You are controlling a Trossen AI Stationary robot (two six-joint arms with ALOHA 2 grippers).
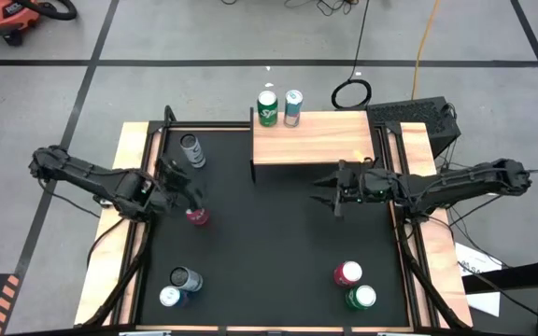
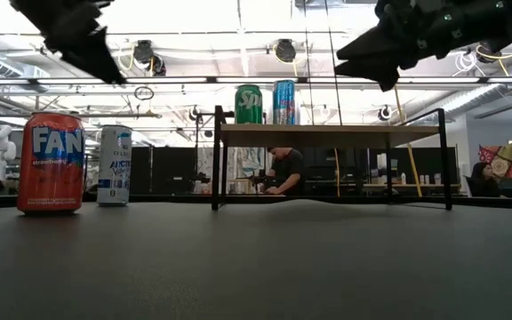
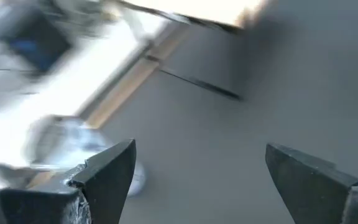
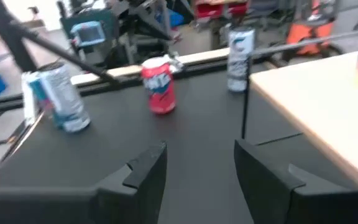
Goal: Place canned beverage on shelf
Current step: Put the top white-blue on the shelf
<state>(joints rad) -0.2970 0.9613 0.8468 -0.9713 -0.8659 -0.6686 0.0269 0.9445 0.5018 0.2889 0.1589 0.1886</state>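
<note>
Right now my left gripper (image 1: pixel 187 198) hangs over the left side of the black table (image 1: pixel 269 252), at about nine o'clock from its centre, fingers (image 3: pixel 107 174) spread wide with nothing between them. A red Fanta can (image 1: pixel 197 217) stands just beside it, toward five o'clock from the fingertips, and I cannot tell from above whether I touch it. My right gripper (image 1: pixel 328 196) hovers at about three o'clock of the table, pointing toward the middle, its fingers (image 4: pixel 143 171) apart and empty too. The shelf (image 1: pixel 311 138) sits at twelve o'clock along the far edge, light wood on thin black legs. Two cans already stand on its far left part: a green Sprite can (image 1: pixel 268 107) and a blue can (image 1: pixel 293 106) just beside it. A tall silver can (image 1: pixel 192 149) stands near eleven o'clock. Two more cans (image 1: pixel 179 287) sit together at seven o'clock, and a red can (image 1: pixel 347 273) with a green can (image 1: pixel 361 298) sit at five o'clock.
</note>
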